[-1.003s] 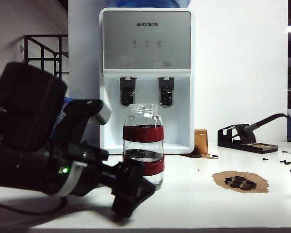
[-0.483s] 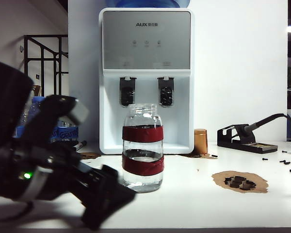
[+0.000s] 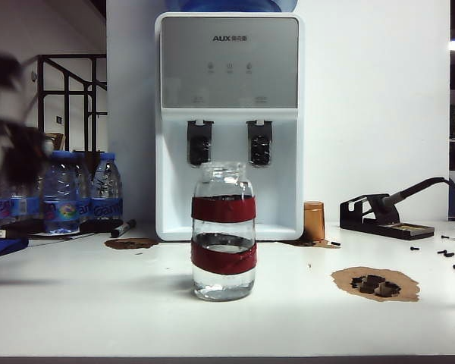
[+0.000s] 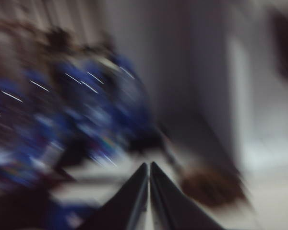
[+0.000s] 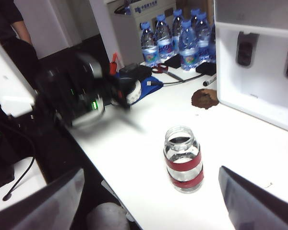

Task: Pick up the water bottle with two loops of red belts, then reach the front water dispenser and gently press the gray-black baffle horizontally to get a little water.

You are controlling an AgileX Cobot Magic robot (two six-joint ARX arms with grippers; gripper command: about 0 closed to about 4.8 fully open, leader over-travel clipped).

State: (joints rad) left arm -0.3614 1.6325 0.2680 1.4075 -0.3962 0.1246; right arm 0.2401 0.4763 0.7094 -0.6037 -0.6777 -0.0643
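In the middle of the table (image 3: 98, 303), standing upright and released: the water bottle (image 3: 224, 231), partly filled, both red bands in place, directly in front of the water dispenser (image 3: 227, 121) but well apart from it. Already picked up, carried to the taps and set back down; gray-black baffle (image 3: 199, 143) already pressed. All three steps of the task judged done. Left tool (image 4: 149, 201) with fingers together, gripping nothing, seen heavily blurred in its wrist view and pointed toward the blue-capped bottles (image 3: 76, 189) at the far left of the table; in the exterior view only a dark smear at the left edge. Right tool (image 5: 151, 196) with fingers spread wide apart, hovering above and short of the water bottle (image 5: 183, 158), the jar lying between the two finger lines but farther out. Open table on every side of the jar; straight clear lane from jar to dispenser bay. To the right: brown cylinder (image 3: 314, 221) just beside the dispenser base, soldering stand (image 3: 379, 216), scattered screws (image 3: 447, 254) and a brown patch with dark pieces (image 3: 375, 284), all well apart from the jar. To the left: marker (image 3: 121, 227) and brown stain (image 3: 130, 243) near the dispenser. Near table edge close to the jar on the camera side; little margin there for a low approach.
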